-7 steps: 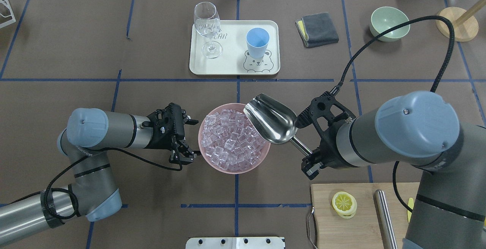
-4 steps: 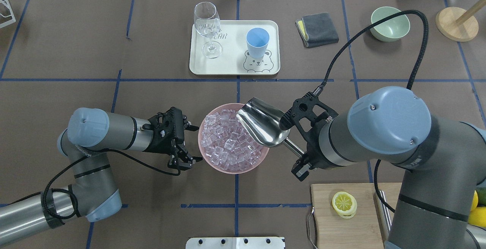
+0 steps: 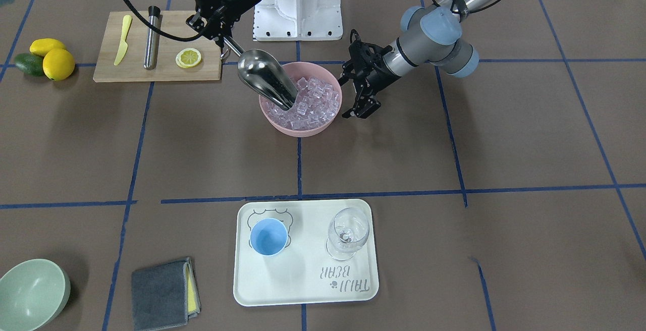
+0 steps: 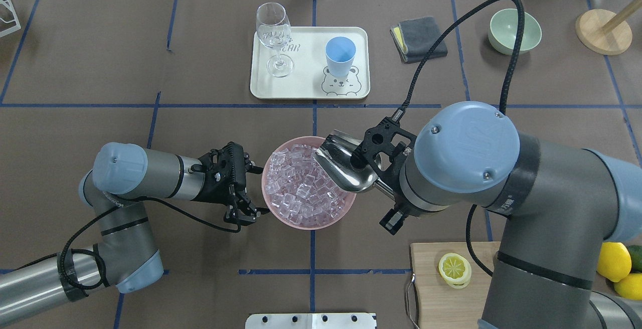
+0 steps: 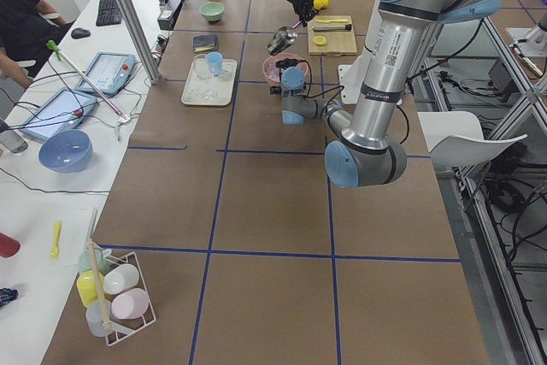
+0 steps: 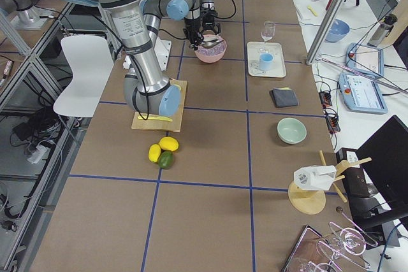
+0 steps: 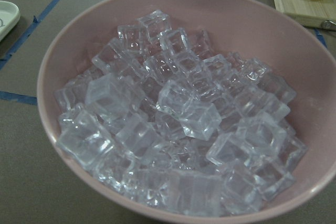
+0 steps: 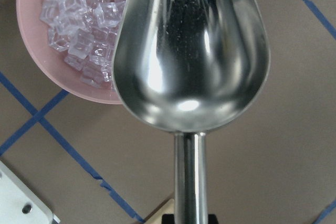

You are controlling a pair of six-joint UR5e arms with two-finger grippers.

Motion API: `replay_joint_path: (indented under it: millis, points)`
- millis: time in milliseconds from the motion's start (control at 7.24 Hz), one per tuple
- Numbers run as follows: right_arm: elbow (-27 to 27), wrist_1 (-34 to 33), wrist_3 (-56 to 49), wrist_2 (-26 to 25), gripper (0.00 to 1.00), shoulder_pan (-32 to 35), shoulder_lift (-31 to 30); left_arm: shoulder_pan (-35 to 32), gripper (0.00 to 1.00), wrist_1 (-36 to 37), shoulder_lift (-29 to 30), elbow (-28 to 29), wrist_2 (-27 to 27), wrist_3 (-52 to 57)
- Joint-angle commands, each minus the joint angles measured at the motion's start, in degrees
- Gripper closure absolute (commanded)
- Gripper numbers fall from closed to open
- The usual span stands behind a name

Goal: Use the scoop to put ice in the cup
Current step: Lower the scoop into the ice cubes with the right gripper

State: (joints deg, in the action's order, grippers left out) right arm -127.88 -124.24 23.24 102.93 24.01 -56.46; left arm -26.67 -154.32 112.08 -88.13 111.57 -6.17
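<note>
Left hand (image 4: 255, 191): fingers spread, empty, just beside the left rim of the bowl (image 4: 307, 225). Probably there to steady it against the push of scooping.

Ice (image 4: 296, 188): heaped in the bowl at table centre.

Scoop (image 4: 341, 168): trough empty, mouth tipped down over the bowl's right rim, angled to dig in. Contact with the ice unclear.

Right hand (image 3: 219, 31): clamped on the scoop's handle.

Cup (image 4: 340, 55): empty, upright on the tray (image 4: 306, 88) near the far edge.
</note>
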Motion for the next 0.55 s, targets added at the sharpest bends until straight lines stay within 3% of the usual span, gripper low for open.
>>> replay_joint_path:
  millis: [0, 138, 414]
  points:
    - [2.87, -14.65, -5.38, -1.23, 1.0, -0.28, 8.69, 0.3, 0.0, 0.08, 0.41, 0.5, -0.13, -0.16]
    - [8.73, -19.68, -7.83, -1.33, 1.0, -0.36, 14.39, 0.48, 0.0, 0.16, 0.85, 0.68, -0.3, -0.25]
    - [10.71, -23.67, -12.23, -1.94, 1.0, -0.54, 15.68, 0.57, 0.0, 0.16, 1.03, 0.77, -0.3, -0.51]
